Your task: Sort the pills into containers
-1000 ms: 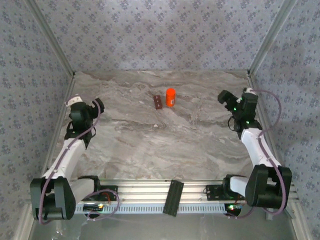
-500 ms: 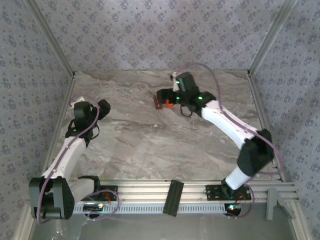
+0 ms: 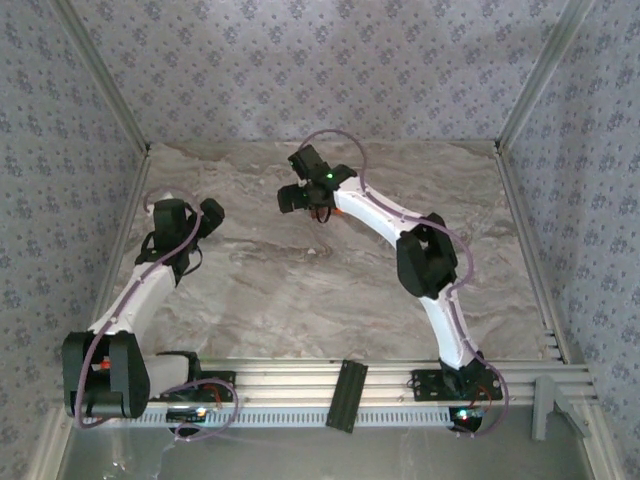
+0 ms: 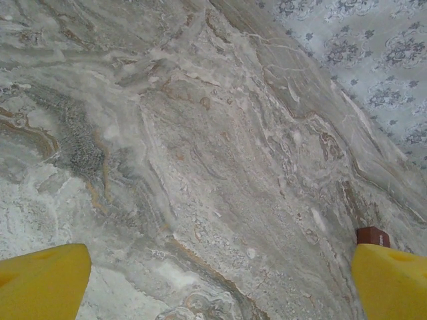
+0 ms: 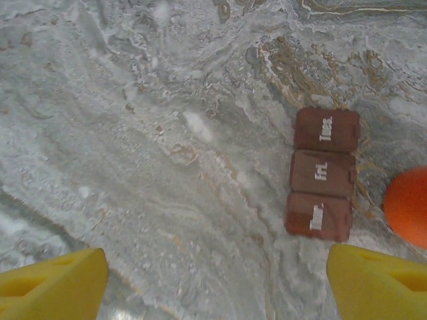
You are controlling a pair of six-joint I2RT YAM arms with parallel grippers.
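The containers are a dark reddish-brown strip of three lidded compartments with white day labels, lying on the marble table. In the right wrist view they sit just beyond my right gripper's right finger. My right gripper is open over bare marble, nothing between its yellow fingers. It reaches to the far middle of the table. My left gripper is open too, at the left side, with a corner of the containers beside its right finger. I cannot tell the pills from the marble's pale flecks.
An orange bottle stands right beside the containers. Patterned walls close in the table on three sides, and a metal rail runs along its near edge. The right arm's elbow hangs over the table's middle right.
My right arm has swung from the right side across to the far middle, over the containers and the orange bottle, its jaws narrowing slightly. The left gripper has edged a little to the right.
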